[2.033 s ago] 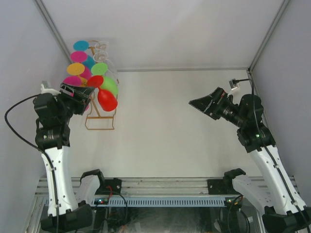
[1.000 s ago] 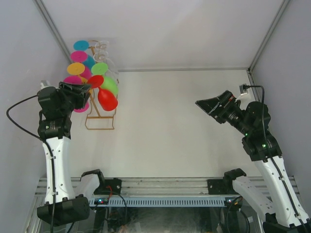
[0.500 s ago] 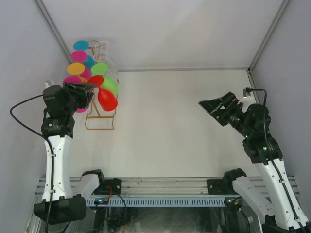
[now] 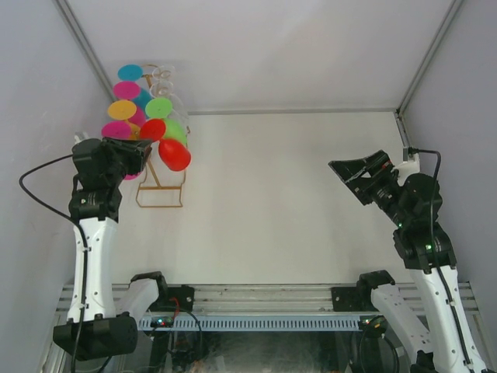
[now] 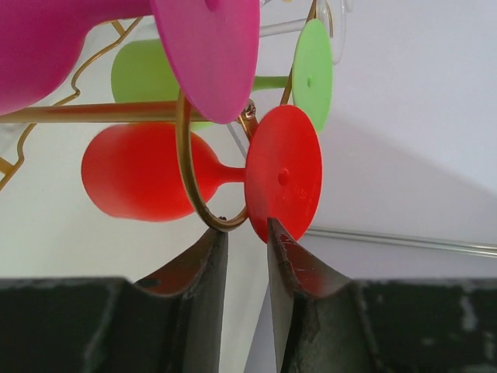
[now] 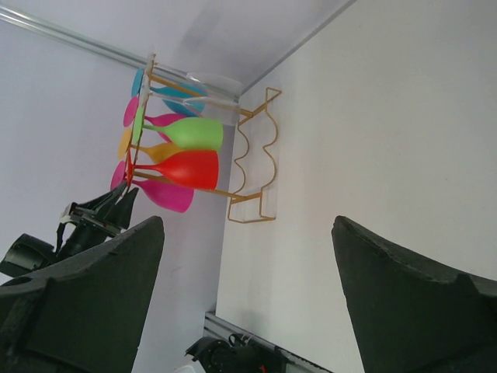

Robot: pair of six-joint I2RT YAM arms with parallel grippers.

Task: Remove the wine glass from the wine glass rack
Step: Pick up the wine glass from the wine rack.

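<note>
The gold wire wine glass rack [image 4: 161, 203] stands at the table's far left and carries several coloured glasses. A red wine glass [image 4: 172, 154] hangs lowest on its near side. In the left wrist view its stem passes through a gold loop [image 5: 185, 171] between bowl [image 5: 136, 175] and round foot [image 5: 283, 175]. My left gripper [image 5: 242, 225] sits just under that loop with a narrow gap between its jaws. One fingertip touches the loop and the other overlaps the foot's lower rim. My right gripper [image 4: 345, 167] hangs wide open over the table's right side, holding nothing.
Green [image 5: 311, 74], magenta [image 5: 210, 47], orange [image 4: 120, 109], teal [image 4: 128, 74] and clear glasses hang on the same rack close around the red one. The left wall [image 4: 46, 116] runs close beside the rack and left arm. The right wrist view shows rack [image 6: 256, 148] and red glass [image 6: 186, 169] far off.
The left gripper's jaws have narrowed at the red glass's foot. The red bowl has swung slightly up and right. The right arm has drawn back toward the right wall.
</note>
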